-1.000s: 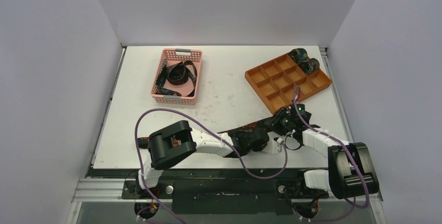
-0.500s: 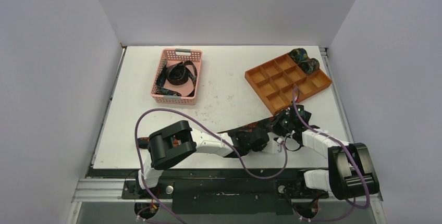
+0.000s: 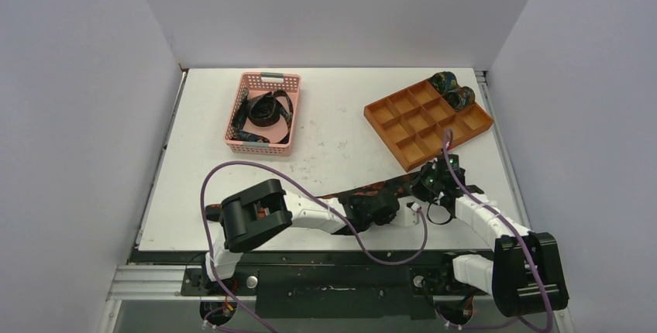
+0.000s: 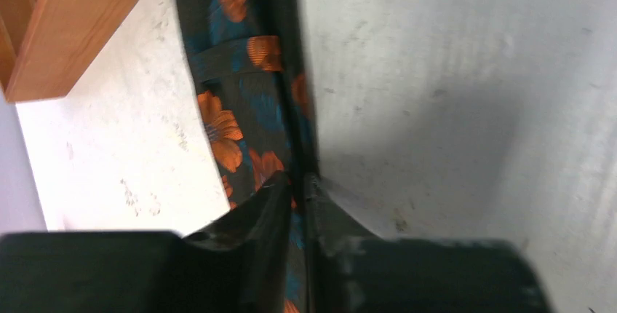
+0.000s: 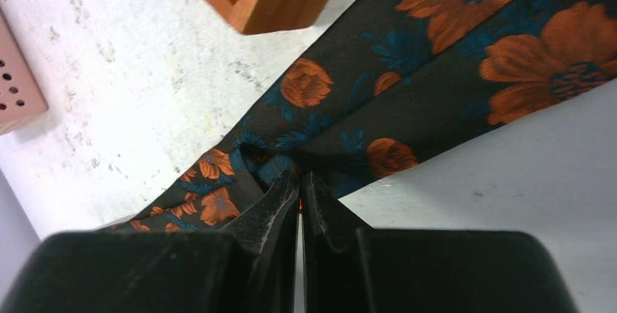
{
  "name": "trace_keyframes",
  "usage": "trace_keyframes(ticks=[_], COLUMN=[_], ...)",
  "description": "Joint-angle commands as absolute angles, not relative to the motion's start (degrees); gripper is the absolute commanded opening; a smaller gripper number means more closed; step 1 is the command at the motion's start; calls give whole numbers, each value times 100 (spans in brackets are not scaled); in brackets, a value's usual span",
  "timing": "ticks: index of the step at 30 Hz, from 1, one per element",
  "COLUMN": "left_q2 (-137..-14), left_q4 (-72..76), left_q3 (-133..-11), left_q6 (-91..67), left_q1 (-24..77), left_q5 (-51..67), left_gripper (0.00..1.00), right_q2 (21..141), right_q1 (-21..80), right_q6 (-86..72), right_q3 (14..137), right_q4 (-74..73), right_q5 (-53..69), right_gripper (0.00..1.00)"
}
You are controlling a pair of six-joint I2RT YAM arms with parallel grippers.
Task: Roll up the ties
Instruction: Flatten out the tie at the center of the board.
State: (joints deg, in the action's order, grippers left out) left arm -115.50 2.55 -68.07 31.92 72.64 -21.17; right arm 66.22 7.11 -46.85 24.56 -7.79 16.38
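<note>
The flowered tie lay as a flat strip close to the near edge of the counter, stretching from left of centre to right of centre, its right end reaching towards the near corner of the orange tray. Both arms worked on it. The left gripper had its fingers drawn tight on one long edge of the fabric. The right gripper was likewise pinched closed, at a spot where the cloth folded over itself and bunched. Two rolled ties already sat in the tray's compartments nearest the far right corner, and more loose ties waited in the pink basket towards the far left.

The step appeared to be starting the roll, so the first turn mattered most. One gripper would best serve as an anchor, holding the strip taut and flat along the near edge. The other would turn the folded end over onto itself, keeping the long edges in line so the coil did not cone. The bunched fold at the right pinch probably wanted smoothing first, or the core would come out lumpy. Light, steady tension seemed wiser than a hard pull, as slippery woven fabric could slide free. The tray corner stood near, and the rolling hand ought to stay on its near side.
</note>
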Motion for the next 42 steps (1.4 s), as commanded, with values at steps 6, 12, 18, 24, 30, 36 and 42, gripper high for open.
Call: trace_keyframes(ticks=[6, 12, 18, 24, 30, 36, 42], left_q2=[-10975, -10133, -9266, -8763, -7375, -6025, -4883], left_q4=[109, 11, -526, -1972, -2372, -2283, -2447], left_q3=[-6595, -6203, -6031, -6347, -5497, -4642, -4241], left_q6=[2660, 2094, 835, -1632, -3328, -3668, -3796], left_q1=[7242, 7250, 7356, 7308, 7096, 7018, 7020], left_q5=[-2308, -2454, -2927, -3808, -3947, -3880, -3963], left_gripper=[61, 80, 96, 96, 96, 96, 96], right_q2=[6223, 6003, 5976, 6099, 6528, 6789, 6238], right_q1=[11, -222, -331, -780, -1014, -986, 110], right_q6=[-3993, -4008, -4008, -3986, -4126, -3980, -3937], right_q3=[3106, 3175, 3223, 3114, 3103, 3327, 3346], right_q4=[-1507, -1741, -1934, -1835, -1474, -1304, -1473], right_q5=[858, 341, -161, -465, -403, -120, -460], right_gripper=[5, 5, 5, 5, 5, 47, 67])
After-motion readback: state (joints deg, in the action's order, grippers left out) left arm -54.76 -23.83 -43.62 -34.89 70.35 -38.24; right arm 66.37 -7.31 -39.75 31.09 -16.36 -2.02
